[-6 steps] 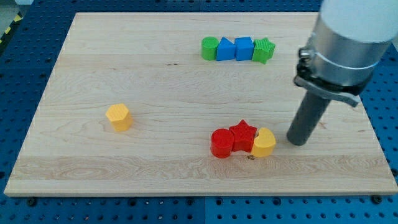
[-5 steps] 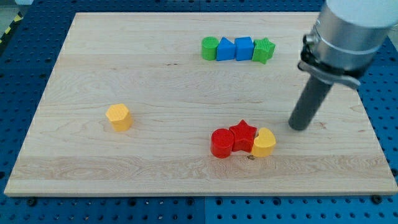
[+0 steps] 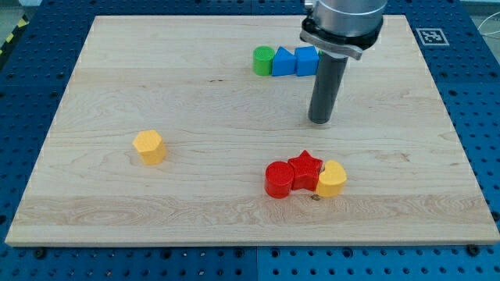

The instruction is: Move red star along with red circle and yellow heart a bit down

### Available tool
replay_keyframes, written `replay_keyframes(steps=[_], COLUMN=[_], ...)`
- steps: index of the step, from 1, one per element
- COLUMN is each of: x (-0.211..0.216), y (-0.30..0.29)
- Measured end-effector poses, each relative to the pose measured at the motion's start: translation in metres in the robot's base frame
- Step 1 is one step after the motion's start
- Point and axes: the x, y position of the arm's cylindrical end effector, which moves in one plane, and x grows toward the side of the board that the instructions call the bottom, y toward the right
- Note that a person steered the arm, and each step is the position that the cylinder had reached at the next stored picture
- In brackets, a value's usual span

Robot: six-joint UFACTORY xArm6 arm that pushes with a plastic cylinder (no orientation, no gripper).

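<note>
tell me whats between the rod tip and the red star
Nothing: in the camera view only bare wooden board separates my tip, toward the view's top, from the red star.

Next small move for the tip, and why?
Probably slide my tip straight toward the view's bottom until it meets the red star. It sits just above the trio, where the red circle and yellow heart flank the star, so a downward push should carry all three.

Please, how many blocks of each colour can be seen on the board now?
Red: 2, star and circle
Yellow: 2, heart and hexagon
Blue: 2
Green: 2, one barely visible
Total: 8 visible; my tip stands above the red star.
</note>
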Motion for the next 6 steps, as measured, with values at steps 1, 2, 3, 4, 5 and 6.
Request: replay_keyframes(steps=[1,2,3,4,5,6], x=[0.016,0.041,0.044,0.050,0.053,0.057], y=[-0.005,-0.009,-0.010,-0.016,-0.019,-0.021])
